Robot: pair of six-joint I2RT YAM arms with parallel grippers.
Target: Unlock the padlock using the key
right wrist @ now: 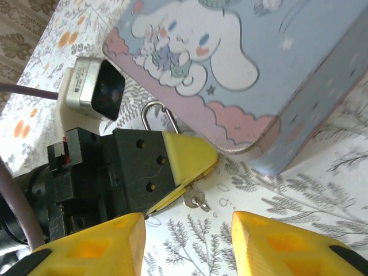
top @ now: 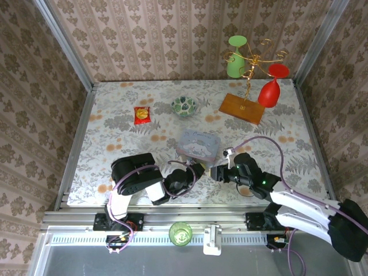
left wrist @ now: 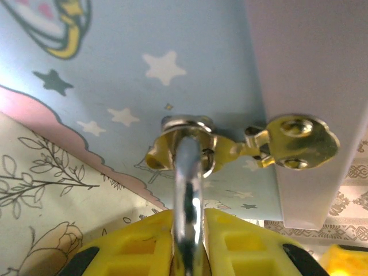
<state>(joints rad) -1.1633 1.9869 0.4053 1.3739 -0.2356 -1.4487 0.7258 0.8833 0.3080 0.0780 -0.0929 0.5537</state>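
Where the padlock (left wrist: 187,190) sits: at the near edge of the pastel tin (top: 198,142), hooked through a small ring on the tin's blue, star-printed side. Its body is hidden between yellow fingers.
Shackle (right wrist: 154,113): thin and silvery. In the left wrist view it rises from between the fingers up to the ring. In the right wrist view it shows as a small arch just beside the tin's pink lower border.
Hasp (left wrist: 293,144): brass-coloured and fixed with two rivets to the tin's pale wall, with its tongue reaching across to the same ring.
Key (right wrist: 196,201): a small silvery piece that looks like the key pokes out below the left fingers, over the table. Whether it is seated in the lock cannot be told.
Left gripper (left wrist: 188,224): narrow and clamped on the padlock, with one yellow finger pressed on each side of the shackle's foot.
Right gripper (right wrist: 187,230): partly open and holding nothing. Its two yellow fingers stand at the bottom of its own view, facing the left gripper and the key and apart from both. In the top view it lies just to the right of the left gripper.
Left wrist camera (right wrist: 95,89): a pale box on the black gripper body, aimed at the tin.
Table (top: 115,144): covered in a floral print.
Behind the tin: a patterned bowl (top: 184,106), with a red-and-yellow snack packet (top: 142,115) to its left.
Far right corner: a wooden base (top: 241,108) carries a gold rack, from which a green glass (top: 234,60) and a red glass (top: 270,91) hang foot up.
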